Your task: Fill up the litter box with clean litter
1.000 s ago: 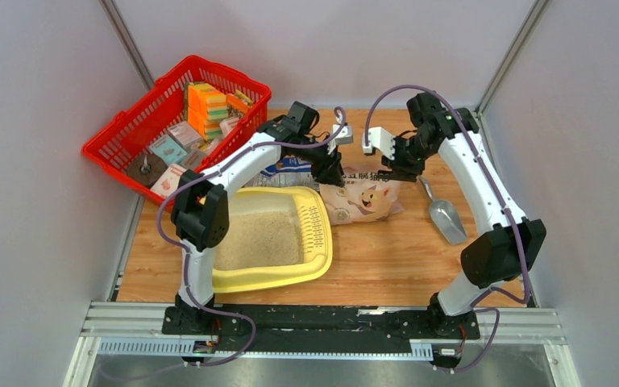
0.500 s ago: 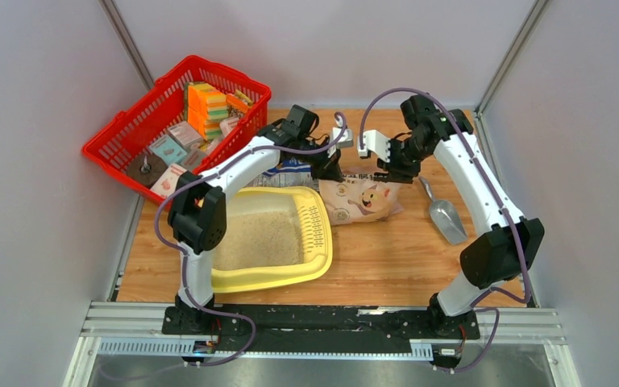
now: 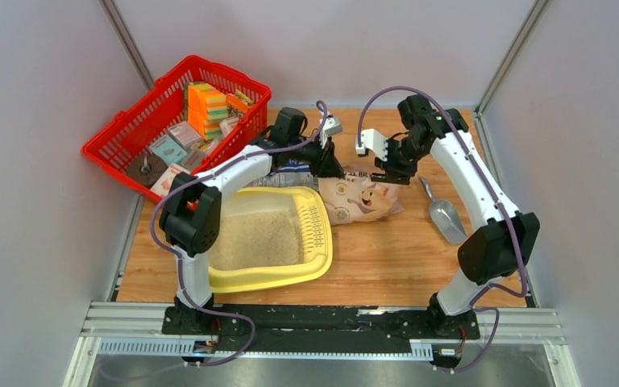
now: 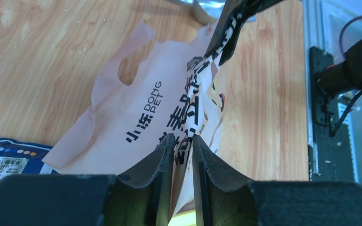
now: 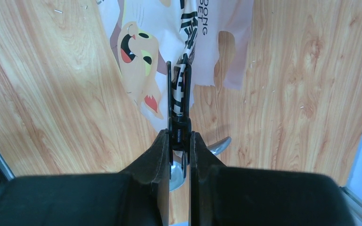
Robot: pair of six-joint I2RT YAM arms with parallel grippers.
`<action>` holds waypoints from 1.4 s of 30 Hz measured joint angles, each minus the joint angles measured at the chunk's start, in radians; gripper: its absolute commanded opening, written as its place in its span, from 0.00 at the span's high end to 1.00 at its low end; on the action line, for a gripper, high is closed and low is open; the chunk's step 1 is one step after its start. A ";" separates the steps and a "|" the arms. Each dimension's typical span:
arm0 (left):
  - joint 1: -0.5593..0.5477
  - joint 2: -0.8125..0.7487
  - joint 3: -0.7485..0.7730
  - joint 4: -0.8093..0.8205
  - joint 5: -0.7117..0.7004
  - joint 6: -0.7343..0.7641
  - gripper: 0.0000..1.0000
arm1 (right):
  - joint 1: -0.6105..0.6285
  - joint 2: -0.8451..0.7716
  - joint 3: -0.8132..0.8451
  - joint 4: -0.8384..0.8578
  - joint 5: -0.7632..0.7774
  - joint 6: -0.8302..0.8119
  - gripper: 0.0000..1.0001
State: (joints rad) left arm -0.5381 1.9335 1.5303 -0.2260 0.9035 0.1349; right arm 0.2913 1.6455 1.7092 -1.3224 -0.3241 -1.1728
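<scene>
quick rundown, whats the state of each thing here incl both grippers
left gripper: shut on tan bag's top fold
right gripper: shut on a black clip at the same fold
tan bag: lying on table, top pinched up
litter box: flat, partly filled
litter: spread across box floor
scoop: lying free beside bag
red basket: full of packages
blue-and-white bag: flat, partly hidden

I count two grippers, the left gripper (image 4: pixel 182 141) and the right gripper (image 5: pixel 179 136). I also count one litter box (image 3: pixel 270 279), one tan bag (image 3: pixel 367 200), one blue bag (image 3: pixel 288 171), one scoop (image 3: pixel 447 219) and one basket (image 3: pixel 141 113).
</scene>
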 measured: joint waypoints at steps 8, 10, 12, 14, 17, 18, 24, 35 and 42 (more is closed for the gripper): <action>0.004 -0.002 -0.019 0.122 0.035 -0.126 0.54 | 0.032 0.029 0.015 -0.005 0.032 0.003 1.00; 0.004 -0.003 -0.019 0.127 0.037 -0.131 0.54 | 0.040 0.037 0.027 -0.006 0.039 0.007 1.00; 0.004 -0.006 -0.020 0.127 0.037 -0.134 0.54 | 0.046 0.045 0.034 -0.005 0.043 0.014 1.00; 0.005 -0.009 -0.020 0.127 0.037 -0.134 0.53 | 0.053 0.054 0.040 -0.006 0.047 0.022 1.00; 0.009 -0.015 -0.019 0.127 0.037 -0.136 0.53 | 0.062 0.064 0.041 -0.005 0.055 0.033 1.00; 0.010 -0.016 -0.019 0.127 0.037 -0.137 0.53 | 0.067 0.068 0.041 -0.004 0.057 0.037 1.00; 0.017 -0.030 -0.021 0.127 0.037 -0.137 0.51 | 0.075 0.072 0.041 -0.005 0.061 0.056 1.00; 0.023 -0.047 -0.024 0.089 0.029 -0.116 0.50 | 0.075 0.076 0.039 -0.005 0.053 0.103 0.82; 0.024 -0.061 -0.024 0.027 0.023 -0.074 0.49 | 0.076 0.098 0.039 -0.007 0.033 0.140 0.52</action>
State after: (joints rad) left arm -0.5140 1.8725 1.5063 -0.1989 0.9264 0.0608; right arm 0.3672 1.7435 1.7477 -1.3296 -0.2909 -1.0332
